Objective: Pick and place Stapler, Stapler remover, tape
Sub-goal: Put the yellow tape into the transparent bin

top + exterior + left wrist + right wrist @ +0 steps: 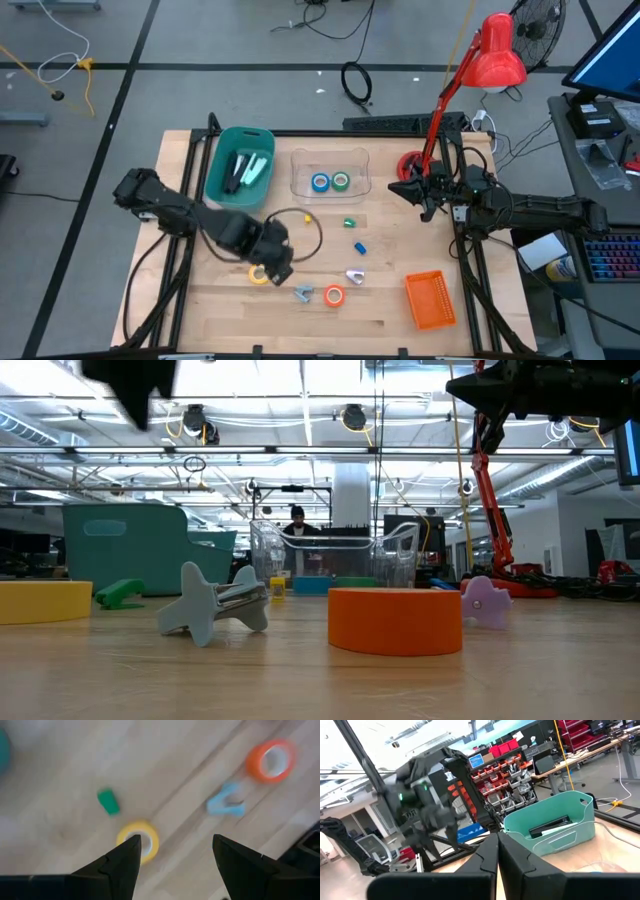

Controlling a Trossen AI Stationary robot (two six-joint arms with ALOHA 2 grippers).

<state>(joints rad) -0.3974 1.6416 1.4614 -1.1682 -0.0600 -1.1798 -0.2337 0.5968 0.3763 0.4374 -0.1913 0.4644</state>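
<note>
My left gripper [277, 266] [175, 840] hovers open above the table, just right of the yellow tape roll [258, 274] [138, 840], which lies flat and sits by one fingertip in the left wrist view. The orange roll [334, 296] [270, 760] lies flat near the front edge, with a light blue stapler remover [304, 292] [226, 805] beside it. A second, pale purple remover [355, 277] lies farther right. The blue roll [320, 182] and green roll [341, 181] lie in a clear tray [298, 165]. My right gripper [418, 192] [497, 851] waits shut near the red lamp.
A teal bin [222, 160] with dark staplers inside stands at the far left. An orange basket [430, 300] sits at the near right. Small green [350, 222], blue [360, 247] and yellow [307, 216] pieces lie mid-table. A red desk lamp [495, 55] rises at the far right.
</note>
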